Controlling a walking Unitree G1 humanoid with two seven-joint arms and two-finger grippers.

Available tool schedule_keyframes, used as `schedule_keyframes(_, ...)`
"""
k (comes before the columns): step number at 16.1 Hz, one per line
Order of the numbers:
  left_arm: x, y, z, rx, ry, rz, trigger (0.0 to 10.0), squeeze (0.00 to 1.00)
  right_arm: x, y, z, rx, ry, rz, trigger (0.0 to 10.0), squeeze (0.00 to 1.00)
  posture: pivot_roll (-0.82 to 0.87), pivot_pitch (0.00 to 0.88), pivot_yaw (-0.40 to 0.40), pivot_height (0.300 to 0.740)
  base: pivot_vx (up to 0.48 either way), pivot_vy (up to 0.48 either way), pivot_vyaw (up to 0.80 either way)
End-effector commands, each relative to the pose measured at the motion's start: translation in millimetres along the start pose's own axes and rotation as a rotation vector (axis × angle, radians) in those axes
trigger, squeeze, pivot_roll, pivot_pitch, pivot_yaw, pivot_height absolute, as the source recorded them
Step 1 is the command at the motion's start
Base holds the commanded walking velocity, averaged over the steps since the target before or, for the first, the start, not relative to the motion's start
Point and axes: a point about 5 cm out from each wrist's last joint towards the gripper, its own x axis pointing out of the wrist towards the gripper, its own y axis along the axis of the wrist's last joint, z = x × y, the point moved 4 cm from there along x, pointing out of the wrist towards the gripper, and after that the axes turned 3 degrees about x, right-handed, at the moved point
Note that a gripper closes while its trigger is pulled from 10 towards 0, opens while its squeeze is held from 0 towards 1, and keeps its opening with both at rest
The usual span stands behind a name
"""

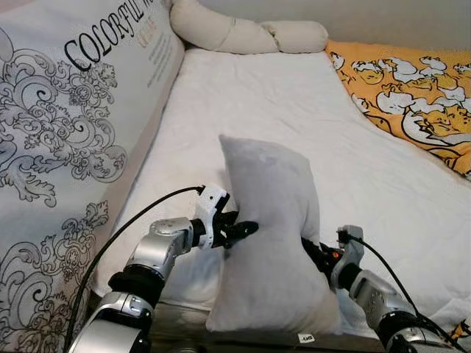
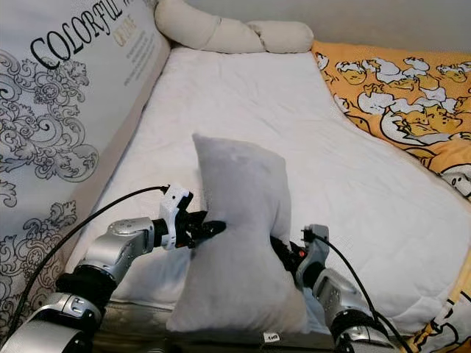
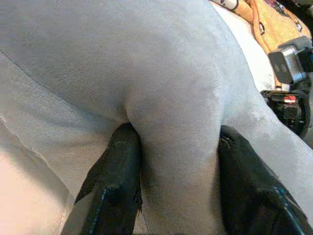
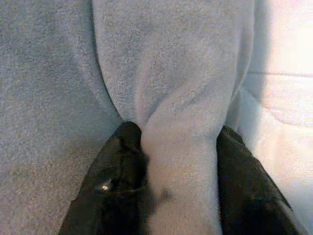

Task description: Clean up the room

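Pillow [image 1: 268,235], grey and plush, upright, pinched between left gripper [image 1: 245,229] and right gripper [image 1: 312,253].

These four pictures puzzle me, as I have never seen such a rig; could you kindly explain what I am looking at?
A humanoid robot stands at a bed. Two pictures come from a stereo camera on its head, looking down. The other two come from cameras on its wrists, each looking along two black fingers. The left end effector and right end effector each pinch a side of a grey pillow, holding it upright at the near edge of the white mattress. On the bed lie a cream bolster at the far end and an orange patterned blanket on the right. A large printed cushion stands on the left.
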Motion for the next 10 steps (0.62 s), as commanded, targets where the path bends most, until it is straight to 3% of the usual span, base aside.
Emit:
schedule_keyframes(1,0.8,5.5,-5.7,0.016,0.053,0.021,0.0,0.00,2.4,-11.5,1.1,0.000,-0.040,-0.052,0.0,0.00,0.02,0.000,-0.002,0.740,0.000,0.000,0.00)
schedule_keyframes(3,-0.4,4.7,-8.4,0.010,0.084,0.030,0.0,0.00,7.1,12.6,-4.5,-0.032,0.014,-0.013,0.0,0.00,0.02,0.000,-0.006,0.740,0.000,0.000,0.00)
schedule_keyframes(4,-1.2,3.2,-8.7,0.012,0.088,0.030,0.0,0.00,12.0,44.0,-26.1,-0.085,0.181,0.042,0.0,0.00,0.01,0.000,-0.007,0.740,0.000,0.000,0.00)
schedule_keyframes(6,-1.0,1.9,-8.7,0.016,0.092,0.028,0.0,0.00,13.5,55.8,-37.9,-0.134,0.251,0.066,0.0,0.00,0.01,0.000,-0.012,0.740,0.000,0.000,0.00)
schedule_keyframes(8,1.0,-0.9,-6.0,0.052,0.090,0.012,0.0,0.00,13.9,66.7,-73.6,-0.225,0.393,0.020,0.0,0.00,0.01,0.000,-0.029,0.740,0.000,0.000,0.00)
schedule_keyframes(10,1.6,-0.8,-5.2,0.067,0.095,0.013,0.0,0.00,13.0,65.9,-86.3,-0.263,0.419,-0.008,0.0,0.00,0.01,0.000,-0.036,0.740,0.000,0.000,0.00)
